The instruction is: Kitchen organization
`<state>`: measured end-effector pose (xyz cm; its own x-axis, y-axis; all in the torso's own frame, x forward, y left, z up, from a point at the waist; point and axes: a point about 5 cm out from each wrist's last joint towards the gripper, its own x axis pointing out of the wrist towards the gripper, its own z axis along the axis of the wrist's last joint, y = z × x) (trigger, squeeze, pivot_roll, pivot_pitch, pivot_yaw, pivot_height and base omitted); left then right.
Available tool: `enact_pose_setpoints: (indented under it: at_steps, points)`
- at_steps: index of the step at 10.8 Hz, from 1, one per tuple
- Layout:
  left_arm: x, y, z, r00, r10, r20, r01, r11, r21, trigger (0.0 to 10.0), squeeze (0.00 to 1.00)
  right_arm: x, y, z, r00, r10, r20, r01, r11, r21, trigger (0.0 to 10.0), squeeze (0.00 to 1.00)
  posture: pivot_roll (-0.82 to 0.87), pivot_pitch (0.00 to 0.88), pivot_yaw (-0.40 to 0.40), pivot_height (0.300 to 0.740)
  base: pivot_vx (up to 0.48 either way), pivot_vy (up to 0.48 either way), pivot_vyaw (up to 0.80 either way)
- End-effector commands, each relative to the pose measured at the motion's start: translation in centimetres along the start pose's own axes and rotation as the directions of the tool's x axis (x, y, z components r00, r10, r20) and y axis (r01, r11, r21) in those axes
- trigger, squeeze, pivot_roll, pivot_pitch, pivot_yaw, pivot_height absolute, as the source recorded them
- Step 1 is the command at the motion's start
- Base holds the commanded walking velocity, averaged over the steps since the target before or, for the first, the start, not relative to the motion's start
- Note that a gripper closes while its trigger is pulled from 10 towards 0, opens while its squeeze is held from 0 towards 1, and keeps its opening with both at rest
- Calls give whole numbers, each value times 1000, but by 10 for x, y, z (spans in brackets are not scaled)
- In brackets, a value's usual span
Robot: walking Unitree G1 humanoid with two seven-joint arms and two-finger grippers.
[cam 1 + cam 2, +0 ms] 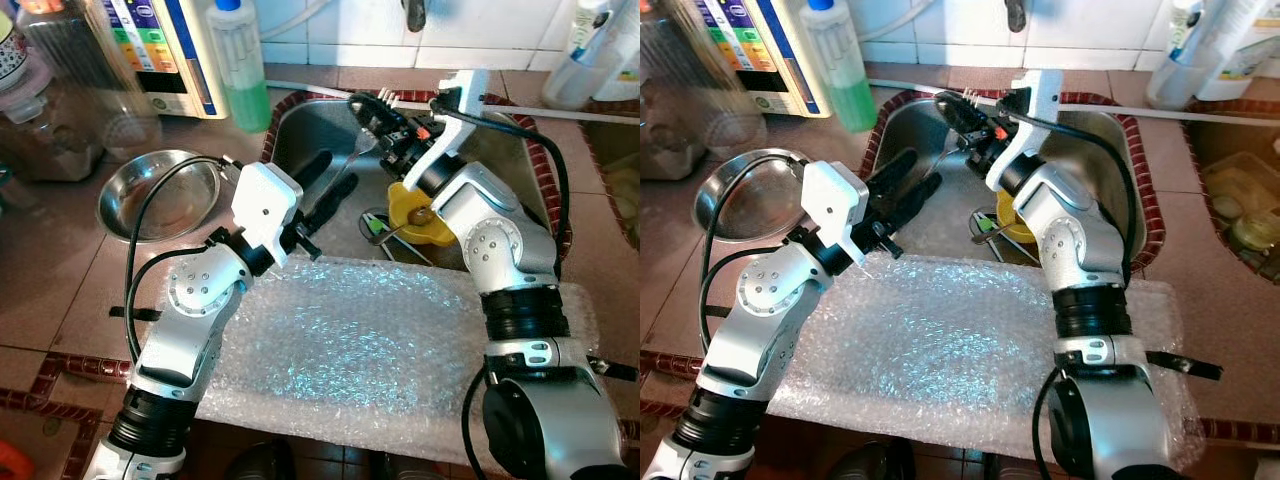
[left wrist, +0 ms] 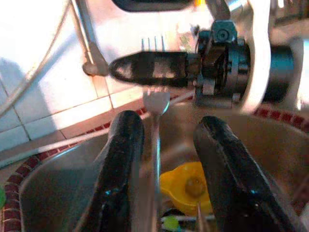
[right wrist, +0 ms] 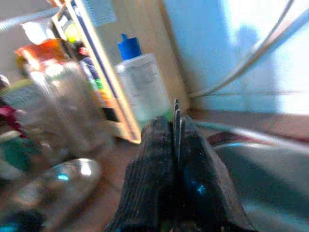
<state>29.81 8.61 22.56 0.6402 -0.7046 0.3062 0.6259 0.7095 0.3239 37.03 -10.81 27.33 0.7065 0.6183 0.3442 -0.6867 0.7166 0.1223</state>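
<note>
Right tool (image 1: 372, 108) clamped, left tool (image 1: 322, 190) spread.

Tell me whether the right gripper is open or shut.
Shut. The right gripper has its fingers pressed together on the fork, whose tines stick out from the side of the fingers towards the sink's back rim.

Head stereo overhead; wrist close-ups

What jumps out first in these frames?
The right gripper, shut on a fork, holds it above the steel sink. The left gripper is open just beneath, its fingers either side of the fork's handle. A sheet of bubble wrap lies across the counter in front.
</note>
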Motion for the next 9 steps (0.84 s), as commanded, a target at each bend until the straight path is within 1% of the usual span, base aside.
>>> enact_pose_setpoints:
  at_steps: [1,2,3,4,5,6,7,8,9]
  points:
    - [-7,3,-8,998,-19,-55,19,1000,-1,10000,1000,-6,-3,9,999,-33,25,37,986,-164,0,0,-72,273,66,740,0,0,0]
    - [-12,7,-12,996,-16,-84,16,1000,1,10000,1000,-11,-6,9,998,-55,27,59,972,-227,0,0,-71,274,68,740,0,0,0]
    - [-15,10,-15,993,-28,-117,28,1000,-4,10000,1000,-16,-12,12,994,-100,45,109,954,-278,0,0,-71,274,69,740,0,0,0]
    - [-17,11,-19,987,-56,-151,57,998,4,10000,1000,-21,-18,12,991,-130,41,136,925,-355,0,0,-72,274,70,740,0,0,0]
    - [-17,10,-22,977,-93,-191,94,996,0,10000,1000,-25,-23,6,987,-158,9,149,906,-396,0,0,-74,272,71,740,0,0,0]
    - [-18,6,-28,958,-148,-246,148,989,-17,10000,1000,-29,-24,-4,985,-165,-41,133,899,-418,5686,0,-76,271,72,740,0,0,0]
    - [-20,5,-31,948,-175,-267,174,984,-29,10000,1000,-31,-24,-12,981,-171,-95,111,886,-449,10000,0,-78,271,72,740,0,0,0]
    - [-22,6,-33,942,-174,-288,176,984,-18,10000,1000,-33,-22,-26,970,-163,-181,63,886,-459,10000,835,-79,269,75,740,0,0,0]
    - [-23,7,-34,938,-182,-294,183,983,-22,10000,1000,-36,-22,-35,957,-162,-239,34,884,-466,10000,1000,-79,269,75,740,0,0,0]
